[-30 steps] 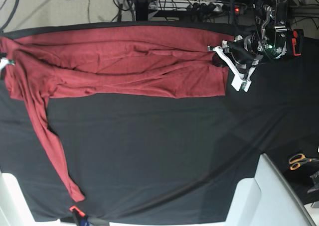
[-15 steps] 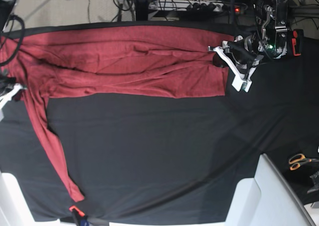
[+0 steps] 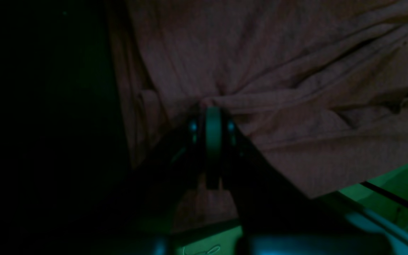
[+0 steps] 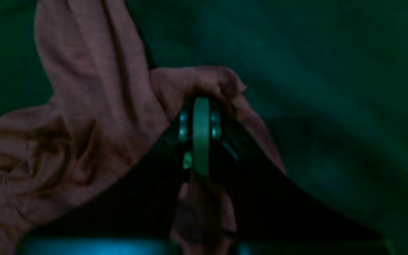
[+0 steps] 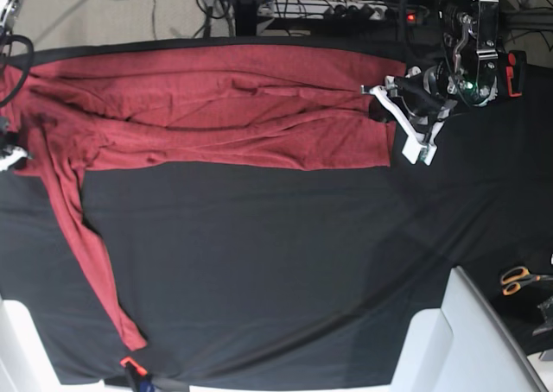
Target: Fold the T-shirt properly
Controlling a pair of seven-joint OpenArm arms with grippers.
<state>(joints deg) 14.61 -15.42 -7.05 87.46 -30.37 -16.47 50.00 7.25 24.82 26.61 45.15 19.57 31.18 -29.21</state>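
The brick-red T-shirt lies in a long folded band across the far side of the black tablecloth. One sleeve trails toward the near left corner. My left gripper is at the shirt's right end, shut on a pinch of the hem. In the left wrist view, its closed fingers have cloth bunched at the tips. My right gripper is at the far left edge, shut on a bunched fold of the shirt, and red cloth drapes around its fingers.
Orange-handled scissors lie at the right edge. A white bin stands at the near right and another white piece at the near left. An orange clip holds the near cloth edge. Cables and a power strip run behind the table.
My right gripper moved toward the near side along the left edge and closed on the shirt. The left gripper kept its hold and barely shifted.
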